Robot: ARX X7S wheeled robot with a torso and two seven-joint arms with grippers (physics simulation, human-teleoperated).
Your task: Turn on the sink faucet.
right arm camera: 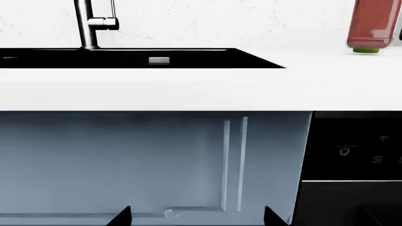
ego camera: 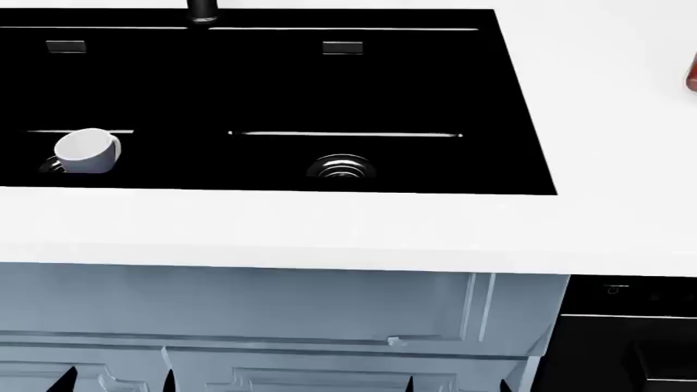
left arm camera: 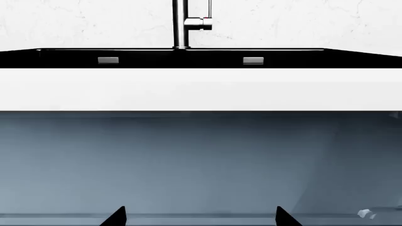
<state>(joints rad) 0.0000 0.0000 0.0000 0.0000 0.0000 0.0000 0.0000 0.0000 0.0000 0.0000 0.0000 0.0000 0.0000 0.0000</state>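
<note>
- Both grippers hang low in front of the blue cabinet doors (ego camera: 273,310), below the counter (ego camera: 326,229), their fingertips spread apart and holding nothing: left gripper (left arm camera: 199,217), right gripper (right arm camera: 196,217).
- From the left gripper, the sink faucet (left arm camera: 180,23) stands well above and beyond, nearly straight ahead at the back rim of the sink (left arm camera: 63,57); a straight rise would likely catch the counter's front edge.
- A white mug (ego camera: 87,151) lies in the basin, beyond the left gripper; a low reach could knock it.
- The faucet's thin lever (right arm camera: 113,9) sits past the red-dotted stub (right arm camera: 103,22), up and leftward of the right gripper; I judge an imprecise push could slide off it.
- A red bottle (right arm camera: 372,23) stands beyond the right gripper, at risk from a wide swing.
</note>
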